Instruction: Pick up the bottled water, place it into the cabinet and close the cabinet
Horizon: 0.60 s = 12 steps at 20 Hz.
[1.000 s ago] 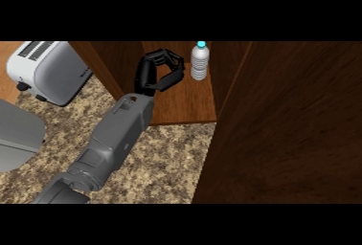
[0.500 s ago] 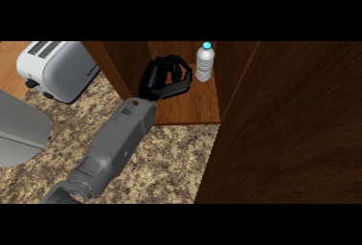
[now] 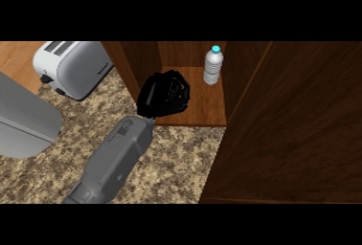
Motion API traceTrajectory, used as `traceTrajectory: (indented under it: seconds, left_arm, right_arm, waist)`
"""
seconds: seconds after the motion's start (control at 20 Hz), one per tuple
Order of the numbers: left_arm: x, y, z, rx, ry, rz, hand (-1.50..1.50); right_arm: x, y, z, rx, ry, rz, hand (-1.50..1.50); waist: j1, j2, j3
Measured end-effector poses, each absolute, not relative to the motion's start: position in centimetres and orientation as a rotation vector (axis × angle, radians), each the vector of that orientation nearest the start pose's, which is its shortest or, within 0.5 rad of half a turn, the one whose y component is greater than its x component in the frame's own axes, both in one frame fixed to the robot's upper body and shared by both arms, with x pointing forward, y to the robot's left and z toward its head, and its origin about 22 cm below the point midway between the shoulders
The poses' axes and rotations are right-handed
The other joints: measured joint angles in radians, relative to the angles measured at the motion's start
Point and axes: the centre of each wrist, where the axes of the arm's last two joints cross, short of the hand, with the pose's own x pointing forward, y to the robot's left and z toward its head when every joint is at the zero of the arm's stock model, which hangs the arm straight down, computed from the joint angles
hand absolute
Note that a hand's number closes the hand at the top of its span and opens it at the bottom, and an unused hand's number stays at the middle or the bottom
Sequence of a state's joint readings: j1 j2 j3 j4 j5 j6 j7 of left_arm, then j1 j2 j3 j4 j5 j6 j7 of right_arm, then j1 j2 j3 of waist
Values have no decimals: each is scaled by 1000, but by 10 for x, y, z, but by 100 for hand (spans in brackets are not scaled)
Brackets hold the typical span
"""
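My right hand is out of frame. My left forearm (image 3: 117, 160) is cut off at the bottom edge, elbow not visible. My left hand (image 3: 164, 93) shows its back to the camera, so the palm side is hidden; fingers look curled with nothing in them, and it covers part of the cabinet floor (image 3: 205, 107) beneath it. The cabinet door (image 3: 290, 124) fills the right side, runs out at the right edge and hides the counter behind it. The toaster (image 3: 74, 64) is clipped at the top edge. The grey object (image 3: 25, 117) at left is cut by the left edge; can't tell what it is. Bottle (image 3: 213, 67) label is too small to read.
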<state>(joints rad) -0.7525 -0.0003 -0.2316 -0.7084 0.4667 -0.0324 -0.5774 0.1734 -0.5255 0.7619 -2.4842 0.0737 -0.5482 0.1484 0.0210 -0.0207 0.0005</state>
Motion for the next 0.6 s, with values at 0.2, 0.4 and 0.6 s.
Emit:
traceTrajectory:
  seconds: [0.2,0.4,0.6]
  left_arm:
    - [353,108,-6,-592,-1833,-28,150]
    - [322,138,-22,-573,-1813,41,150]
    - [291,167,-22,-550,-1815,84,150]
  right_arm:
    - [98,-170,152,211,-1933,287,150]
    - [94,-166,151,280,-1900,372,150]
    - [94,-164,154,329,-1877,464,150]
  waist:
    - [24,-5,1]
    - [38,-6,0]
    - [54,-5,-1]
